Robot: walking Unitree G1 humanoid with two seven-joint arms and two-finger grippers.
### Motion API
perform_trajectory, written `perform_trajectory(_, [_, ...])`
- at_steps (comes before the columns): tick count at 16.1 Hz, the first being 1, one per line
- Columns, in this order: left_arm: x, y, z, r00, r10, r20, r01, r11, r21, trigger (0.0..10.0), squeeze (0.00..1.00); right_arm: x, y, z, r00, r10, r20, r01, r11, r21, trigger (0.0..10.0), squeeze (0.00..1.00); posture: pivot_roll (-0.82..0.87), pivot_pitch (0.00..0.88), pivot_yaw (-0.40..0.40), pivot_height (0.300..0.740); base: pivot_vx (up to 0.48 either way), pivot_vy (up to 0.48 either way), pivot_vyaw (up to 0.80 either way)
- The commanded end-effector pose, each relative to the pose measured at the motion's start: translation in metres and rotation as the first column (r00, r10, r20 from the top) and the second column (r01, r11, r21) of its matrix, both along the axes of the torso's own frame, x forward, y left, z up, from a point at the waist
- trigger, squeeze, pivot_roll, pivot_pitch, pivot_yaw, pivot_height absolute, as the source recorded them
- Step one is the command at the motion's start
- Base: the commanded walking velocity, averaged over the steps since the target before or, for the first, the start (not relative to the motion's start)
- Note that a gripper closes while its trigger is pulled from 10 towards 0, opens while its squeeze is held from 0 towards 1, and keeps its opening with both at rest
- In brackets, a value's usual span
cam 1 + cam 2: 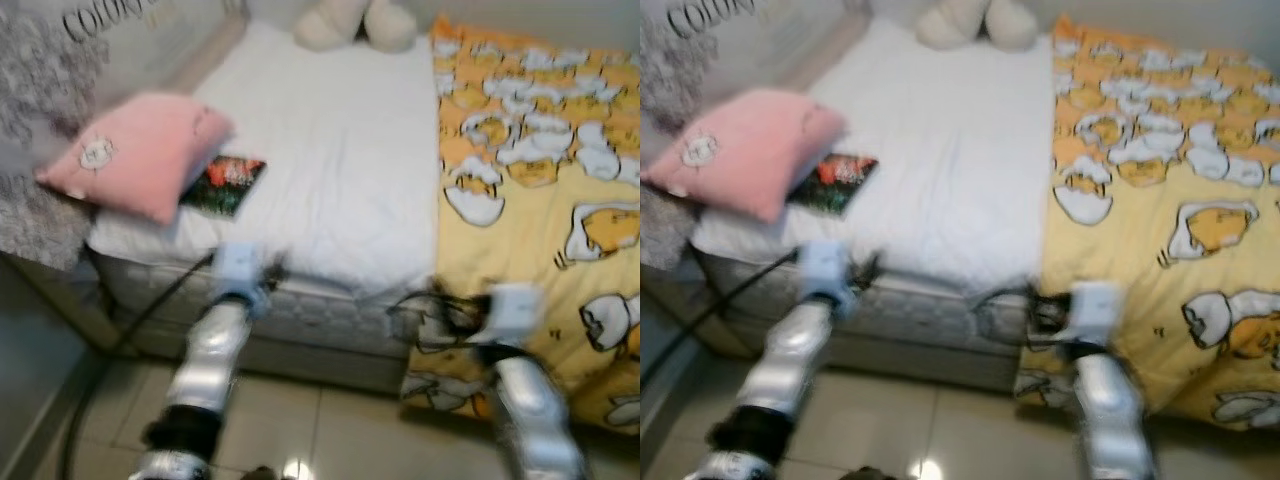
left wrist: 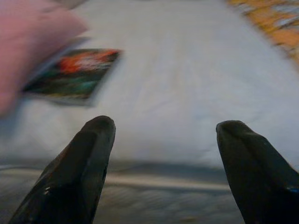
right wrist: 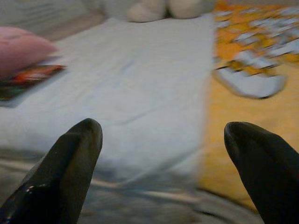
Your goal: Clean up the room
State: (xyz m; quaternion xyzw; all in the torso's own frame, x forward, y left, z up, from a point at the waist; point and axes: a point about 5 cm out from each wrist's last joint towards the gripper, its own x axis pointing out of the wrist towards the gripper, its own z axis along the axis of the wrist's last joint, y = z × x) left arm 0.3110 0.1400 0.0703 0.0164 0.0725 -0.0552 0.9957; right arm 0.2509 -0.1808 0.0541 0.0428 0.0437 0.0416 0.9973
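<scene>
White sheet covers most of the bed (image 1: pixel 330 150), which sits on a pale tiled floor (image 1: pixel 330 430) with a patterned wall hanging at 9 o'clock, and the head views are blurred, so fine detail is lost. Judged from how things lie, the tidying has barely begun: a pink pillow (image 1: pixel 135 155) sits askew at the bed's 9 o'clock edge, partly over a book (image 1: pixel 225 183) with a dark, red-splashed cover, and both look out of place. A yellow blanket (image 1: pixel 540 200) with a cartoon egg print spreads over the 3 o'clock side and hangs over the foot of the bed, and a cream plush toy (image 1: pixel 355 22) rests at 12 o'clock by the headboard. Nothing on the bed appears gathered or straightened yet, so the pillow, the book and perhaps the blanket are all left to deal with. The left hand (image 2: pixel 161 135) is raised at the foot of the bed, at about 7 o'clock, its two fingers spread wide and empty, touching nothing; the book lies ahead of it, toward 11 o'clock. The right hand (image 3: pixel 163 135) is up at about 5 o'clock by the blanket's hanging edge, fingers equally wide apart, gripping nothing, aimed along the seam between sheet and blanket.
</scene>
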Motion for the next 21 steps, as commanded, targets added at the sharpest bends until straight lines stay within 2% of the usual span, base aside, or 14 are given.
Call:
perform_trajectory(1, [0.001, -0.008, 0.003, 0.999, -0.026, 0.023, 0.026, 1.0, -0.009, 10.0, 0.0, -0.004, -0.009, -0.004, 0.999, -0.048, -0.025, 0.048, 0.999, 0.013, 10.0, 0.0, -0.02, 0.0, 0.027, 0.74, 0.0, 0.0, 0.48])
perform_trajectory(2, [0.001, -0.007, 0.003, 1.0, -0.021, 0.019, 0.021, 1.0, -0.023, 10.0, 0.0, -0.004, -0.011, -0.005, 0.997, -0.072, -0.037, 0.073, 0.997, 0.009, 10.0, 0.0, -0.01, 0.0, 0.029, 0.74, 0.0, 0.48, 0.0])
perform_trajectory(5, [0.001, -0.004, 0.002, 1.0, -0.017, 0.019, 0.017, 1.0, -0.012, 10.0, 0.0, -0.002, -0.01, -0.004, 0.998, -0.054, -0.023, 0.055, 0.998, 0.013, 10.0, 0.0, -0.01, 0.0, 0.03, 0.74, 0.0, 0.432, 0.23])
perform_trajectory(7, [0.001, -0.001, 0.0, 1.0, 0.002, 0.008, -0.002, 1.0, 0.028, 10.0, 0.0, 0.002, -0.011, -0.003, 0.998, -0.064, -0.025, 0.064, 0.998, 0.019, 10.0, 0.0, 0.0, 0.0, 0.023, 0.74, 0.0, 0.0, 0.56])
perform_trajectory(12, [-0.001, -0.009, -0.002, 1.0, 0.006, 0.015, -0.008, 0.997, 0.075, 10.0, 0.0, 0.007, -0.011, -0.001, 0.999, -0.046, -0.024, 0.046, 0.999, 0.02, 10.0, 0.0, 0.0, 0.0, 0.004, 0.74, 0.0, -0.48, 0.54])
perform_trajectory(15, [0.004, -0.017, 0.004, 0.999, -0.012, 0.049, 0.004, 0.985, 0.17, 10.0, 0.0, 0.014, -0.015, 0.0, 0.999, -0.029, -0.033, 0.029, 0.999, 0.026, 10.0, 0.0, 0.01, 0.0, -0.004, 0.74, 0.0, -0.48, 0.52])
perform_trajectory(17, [0.004, -0.02, 0.004, 0.999, -0.038, 0.039, 0.028, 0.975, 0.22, 10.0, 0.0, 0.012, -0.014, -0.003, 0.999, -0.034, -0.041, 0.036, 0.999, 0.038, 10.0, 0.0, 0.01, 0.0, 0.012, 0.74, 0.0, -0.48, 0.52])
perform_trajectory(20, [0.003, -0.017, 0.003, 0.999, -0.022, 0.025, 0.015, 0.974, 0.226, 10.0, 0.0, 0.008, -0.007, -0.009, 0.998, -0.026, -0.054, 0.029, 0.998, 0.055, 10.0, 0.0, 0.02, 0.0, 0.015, 0.74, 0.0, -0.48, 0.52])
perform_trajectory(21, [0.002, -0.011, 0.001, 1.0, 0.02, 0.007, -0.021, 0.975, 0.22, 10.0, 0.0, 0.006, -0.006, -0.01, 0.998, -0.021, -0.058, 0.024, 0.998, 0.058, 10.0, 0.0, 0.02, 0.0, 0.015, 0.74, 0.0, -0.48, 0.52])
